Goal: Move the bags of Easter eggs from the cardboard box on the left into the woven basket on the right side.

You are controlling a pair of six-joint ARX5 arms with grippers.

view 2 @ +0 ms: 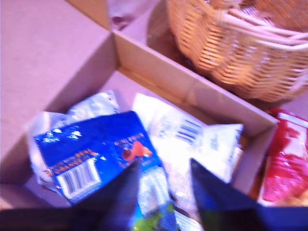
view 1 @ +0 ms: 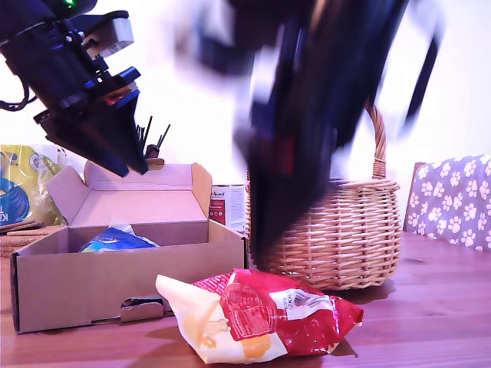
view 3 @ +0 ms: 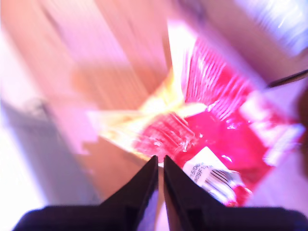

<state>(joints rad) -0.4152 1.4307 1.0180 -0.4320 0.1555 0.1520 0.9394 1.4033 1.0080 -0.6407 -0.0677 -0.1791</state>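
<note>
On the table [view 1: 430,322] before the box [view 1: 84,291]: red bag [view 1: 268,314], light, crinkly, slippery; best pinched at a crimped end. Second gripper [view 3: 160,166] closed, empty; first gripper [view 2: 163,173] parted.

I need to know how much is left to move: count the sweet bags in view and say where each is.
3. The blue bag and the whitish bag lie in the cardboard box; the red bag lies on the table before the woven basket. More may be hidden.
</note>
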